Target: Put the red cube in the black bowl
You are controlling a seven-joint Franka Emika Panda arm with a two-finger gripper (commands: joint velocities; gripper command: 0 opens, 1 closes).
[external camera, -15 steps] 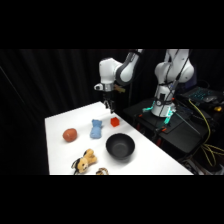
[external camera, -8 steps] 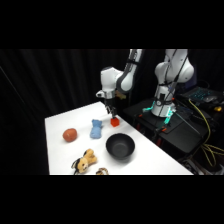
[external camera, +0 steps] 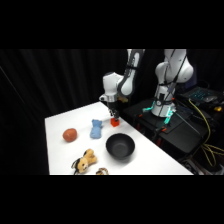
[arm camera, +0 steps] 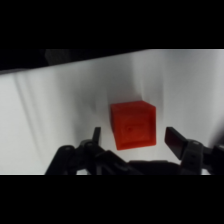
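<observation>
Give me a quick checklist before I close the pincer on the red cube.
1. Pincer open: ok.
2. Red cube lies between the two fingers: ok.
3. Fingers low enough to grip the cube's sides: cannot tell.
4. Cube sits flat on the table: ok.
5. Black bowl upright and empty: ok.
6. Blue toy stands apart from the cube: ok.

The gripper (arm camera: 134, 138) stands with its fingers spread to either side of the red cube (arm camera: 133, 125), bare table (arm camera: 60, 100) all around it. Between cube and black bowl (external camera: 120, 147) the white surface lies free. The blue toy (external camera: 96, 128) stands just beside that path; the ball (external camera: 70, 134) and plush toy (external camera: 85, 161) lie well apart.
</observation>
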